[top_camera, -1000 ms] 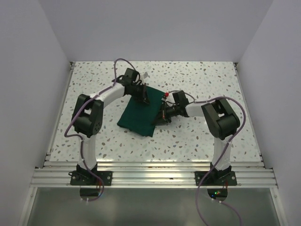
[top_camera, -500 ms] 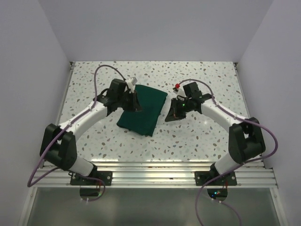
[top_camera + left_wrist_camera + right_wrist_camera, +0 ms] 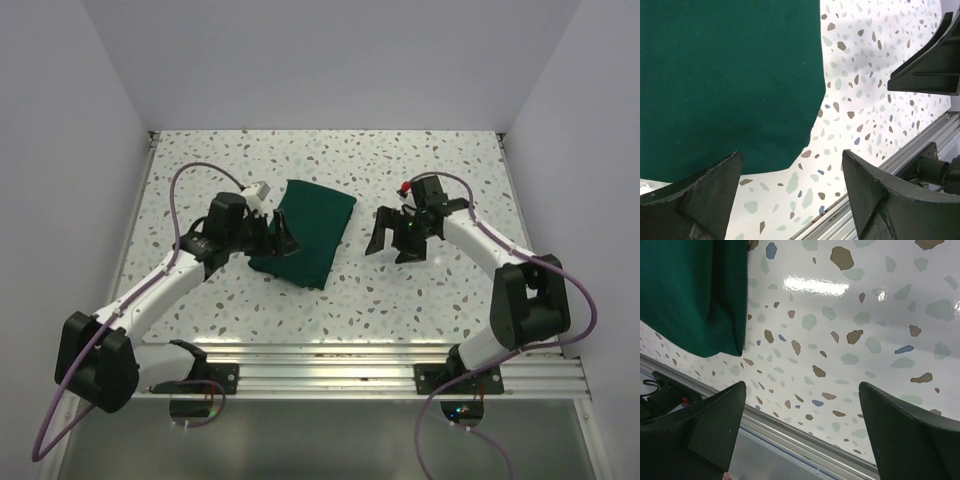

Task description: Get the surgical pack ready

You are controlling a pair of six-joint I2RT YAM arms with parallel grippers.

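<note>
The surgical pack shows as a dark green cloth (image 3: pixel 315 225) folded into a rectangle, lying flat on the speckled table (image 3: pixel 450 165). My left gripper (image 3: pixel 281 240) stands open at the cloth's left edge, holding nothing. In the left wrist view the cloth (image 3: pixel 730 75) fills the upper left, and bare table lies between the spread left gripper (image 3: pixel 792 167) fingers. My right gripper (image 3: pixel 393 238) hangs open a little to the right of the cloth, apart from it. The right wrist view has the cloth (image 3: pixel 690 290) at upper left and the right gripper (image 3: pixel 802 392) over bare table.
An aluminium rail (image 3: pixel 320 352) runs along the table's near edge, and shows low in the wrist views as rail (image 3: pixel 920 145) and rail (image 3: pixel 805 440). White walls close in the table on three sides. A dark finger of the right gripper (image 3: pixel 930 65) shows in the left wrist view.
Both grippers were shut over the cloth a second ago. They have opened, let go of it and drawn back, the left to the left, the right to the right.
</note>
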